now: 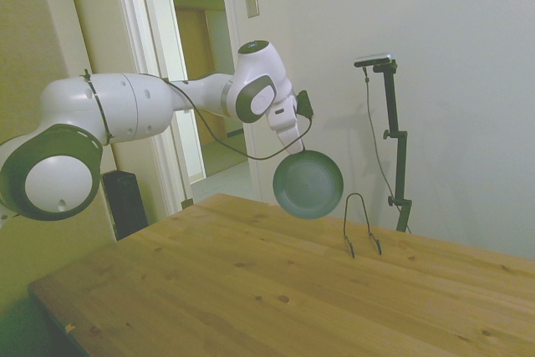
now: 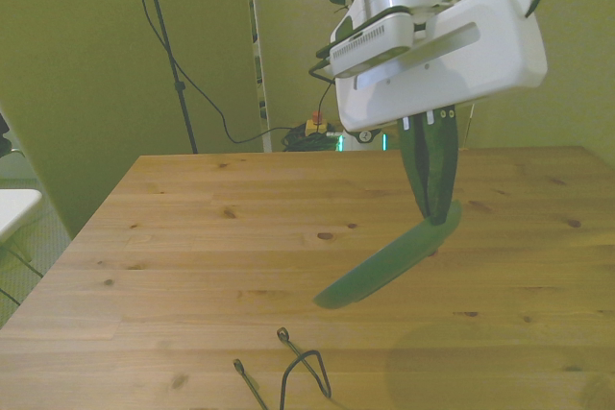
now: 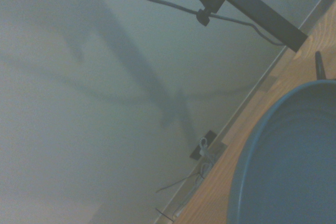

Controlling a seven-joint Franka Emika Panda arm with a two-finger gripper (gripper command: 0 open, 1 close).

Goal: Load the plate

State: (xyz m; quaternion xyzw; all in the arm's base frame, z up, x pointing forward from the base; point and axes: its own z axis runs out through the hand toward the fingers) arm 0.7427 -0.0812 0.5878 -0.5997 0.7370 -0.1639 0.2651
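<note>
Gripper (image 2: 434,201) clamped on plate rim, plate carried in the air toward the wire stand.

Fingers closed on the upper edge of the dark green plate (image 1: 308,184); plate hangs tilted below the claw, clear of the wooden table (image 1: 251,290), no contact with anything else. Thin black wire stand (image 1: 361,223) sits just beside it in the side view, upright on the tabletop. Step looks like transport, loading not yet done. Next move likely needs the plate turned edge-on, lined up with the stand's gap, then lowered in.

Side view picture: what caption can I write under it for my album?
The gripper holds the green plate in the air, beside the wire stand on the wooden table.
</note>
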